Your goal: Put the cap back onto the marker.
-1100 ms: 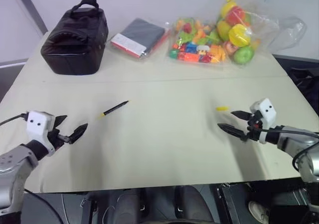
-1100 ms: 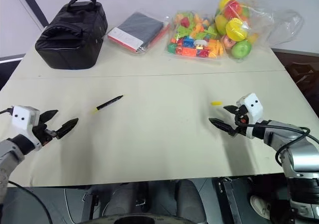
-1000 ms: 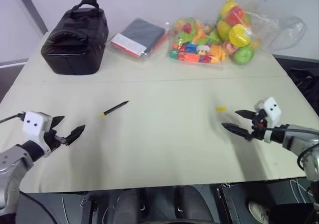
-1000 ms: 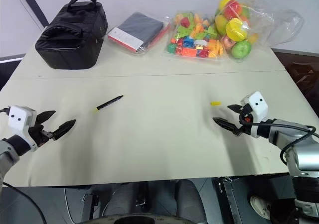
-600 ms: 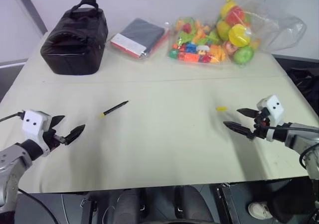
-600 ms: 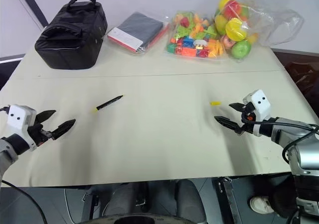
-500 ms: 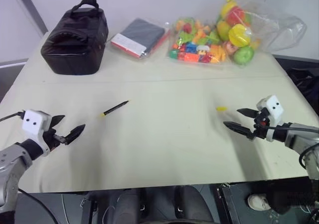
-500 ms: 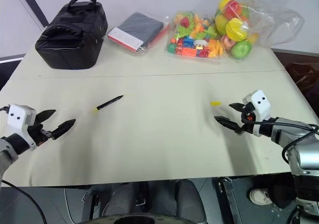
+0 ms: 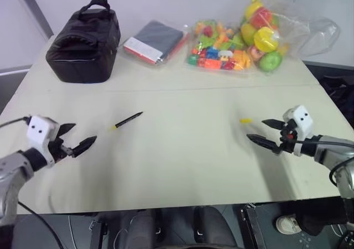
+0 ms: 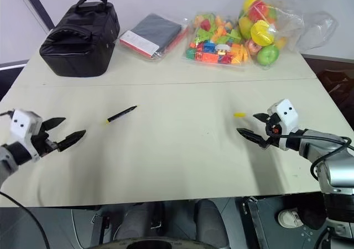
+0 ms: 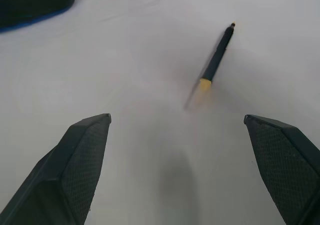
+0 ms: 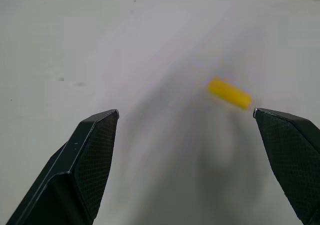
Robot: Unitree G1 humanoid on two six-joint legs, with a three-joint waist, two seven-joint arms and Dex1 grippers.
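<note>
In the left eye view, the marker point(image 9: 126, 120) is seen lying flat on the worktop point(image 9: 177, 160), left of its middle and well short of the far edge, with its yellow tip toward the near left corner. The cap point(image 9: 246, 120) is found lying alone toward the right edge. The left gripper point(image 9: 75, 138) is held over the near left corner with its fingers spread apart and nothing between them. The right gripper point(image 9: 264, 133) is held near the right edge, just beside the cap, likewise spread and empty.

Along the far edge a black bag point(image 9: 84, 40), a flat wrapped packet point(image 9: 154, 41) and bagged toys point(image 9: 243, 39) are set.

In the left wrist view, the marker point(image 11: 216, 61) is framed beyond the parted fingers point(image 11: 80, 160).

In the right wrist view, the cap point(image 12: 229, 93) is shown beyond the parted fingers point(image 12: 90, 160), untouched.
</note>
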